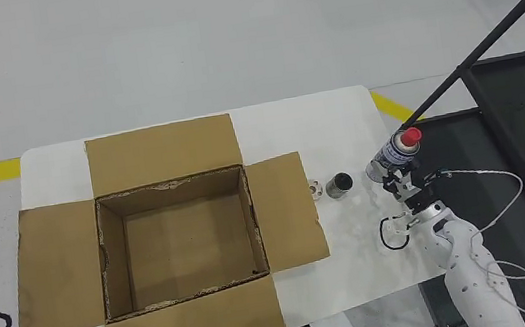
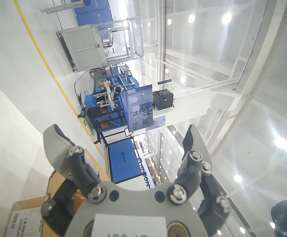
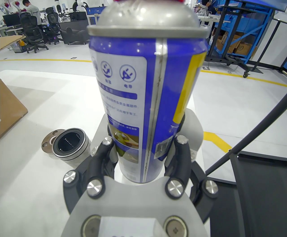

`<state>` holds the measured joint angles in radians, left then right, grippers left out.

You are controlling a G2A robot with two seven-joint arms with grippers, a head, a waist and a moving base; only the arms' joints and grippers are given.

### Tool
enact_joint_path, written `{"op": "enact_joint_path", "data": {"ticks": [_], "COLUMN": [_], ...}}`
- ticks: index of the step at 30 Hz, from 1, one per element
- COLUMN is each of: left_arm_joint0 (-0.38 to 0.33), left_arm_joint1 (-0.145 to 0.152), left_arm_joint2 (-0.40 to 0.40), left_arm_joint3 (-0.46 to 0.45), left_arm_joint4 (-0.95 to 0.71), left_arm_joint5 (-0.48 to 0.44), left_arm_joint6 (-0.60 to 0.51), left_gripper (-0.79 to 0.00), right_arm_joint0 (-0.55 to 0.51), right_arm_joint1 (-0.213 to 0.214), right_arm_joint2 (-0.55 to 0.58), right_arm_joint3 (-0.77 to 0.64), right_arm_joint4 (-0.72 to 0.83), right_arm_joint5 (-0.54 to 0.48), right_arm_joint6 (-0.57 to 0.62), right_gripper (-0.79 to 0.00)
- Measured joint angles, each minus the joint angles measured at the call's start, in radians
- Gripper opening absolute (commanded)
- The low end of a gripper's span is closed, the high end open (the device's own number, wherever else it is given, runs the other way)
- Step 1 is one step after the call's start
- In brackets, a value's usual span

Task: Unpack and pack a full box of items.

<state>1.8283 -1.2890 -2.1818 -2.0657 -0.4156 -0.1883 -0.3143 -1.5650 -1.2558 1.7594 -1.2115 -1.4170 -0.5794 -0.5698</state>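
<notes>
Right gripper (image 3: pixel 145 128) clamped on the spray can (image 3: pixel 145 78) by my table's (image 1: pixel 338 128) right edge, bearing (image 1: pixel 338 186) just left, box (image 1: pixel 160 153) further left. Left gripper (image 2: pixel 122 132) fingers spread, nothing held.

Open cardboard box (image 1: pixel 162 153) on table (image 1: pixel 338 123); metal bearing (image 1: pixel 338 186) beside its flap; right tool (image 1: pixel 405 182) grips red-capped spray can (image 1: pixel 397 151).

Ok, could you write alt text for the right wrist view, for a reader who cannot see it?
The right gripper grips an upright blue spray can. A metal bearing lies on the white table beside it, near a cardboard flap.
</notes>
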Motion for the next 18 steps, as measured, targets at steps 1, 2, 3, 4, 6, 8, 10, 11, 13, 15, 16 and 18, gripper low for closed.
{"op": "enact_joint_path", "data": {"ticks": [1, 2, 3, 4, 6, 8, 10, 11, 13, 15, 16, 18], "left_arm_joint0": [0.000, 0.000, 0.000, 0.000, 0.000, 0.000, 0.000, 0.000, 0.000, 0.000, 0.000, 0.000], "left_arm_joint1": [0.000, 0.000, 0.000, 0.000, 0.000, 0.000, 0.000, 0.000, 0.000, 0.000, 0.000, 0.000], "left_arm_joint2": [0.000, 0.000, 0.000, 0.000, 0.000, 0.000, 0.000, 0.000, 0.000, 0.000, 0.000, 0.000], "left_arm_joint3": [0.000, 0.000, 0.000, 0.000, 0.000, 0.000, 0.000, 0.000, 0.000, 0.000, 0.000, 0.000], "left_arm_joint4": [0.000, 0.000, 0.000, 0.000, 0.000, 0.000, 0.000, 0.000, 0.000, 0.000, 0.000, 0.000], "left_arm_joint5": [0.000, 0.000, 0.000, 0.000, 0.000, 0.000, 0.000, 0.000, 0.000, 0.000, 0.000, 0.000], "left_arm_joint6": [0.000, 0.000, 0.000, 0.000, 0.000, 0.000, 0.000, 0.000, 0.000, 0.000, 0.000, 0.000], "left_gripper": [0.000, 0.000, 0.000, 0.000, 0.000, 0.000, 0.000, 0.000, 0.000, 0.000, 0.000, 0.000], "right_arm_joint0": [0.000, 0.000, 0.000, 0.000, 0.000, 0.000, 0.003, 0.006, 0.014, 0.029, 0.038, 0.063], "right_arm_joint1": [0.000, 0.000, 0.000, 0.000, 0.000, 0.000, -0.001, -0.002, -0.007, -0.011, -0.012, -0.016], "right_arm_joint2": [0.000, 0.000, 0.000, 0.000, 0.000, 0.000, -0.008, -0.022, -0.048, -0.083, -0.097, -0.124], "right_arm_joint3": [0.000, 0.000, 0.000, 0.000, 0.000, 0.000, -0.003, -0.001, 0.018, 0.058, 0.080, 0.135], "right_arm_joint4": [0.000, 0.000, 0.000, 0.000, 0.000, 0.000, 0.004, 0.004, 0.006, -0.033, -0.051, -0.057], "right_arm_joint5": [0.000, 0.000, 0.000, 0.000, 0.000, 0.000, -0.002, -0.001, 0.014, 0.059, 0.075, 0.084], "right_arm_joint6": [0.000, 0.000, 0.000, 0.000, 0.000, 0.000, 0.002, -0.008, -0.054, -0.124, -0.154, -0.214], "right_gripper": [-0.785, -0.785, -0.785, -0.785, -0.785, -0.785, -0.785, -0.785, -0.785, -0.785, -0.785, -0.785]}}
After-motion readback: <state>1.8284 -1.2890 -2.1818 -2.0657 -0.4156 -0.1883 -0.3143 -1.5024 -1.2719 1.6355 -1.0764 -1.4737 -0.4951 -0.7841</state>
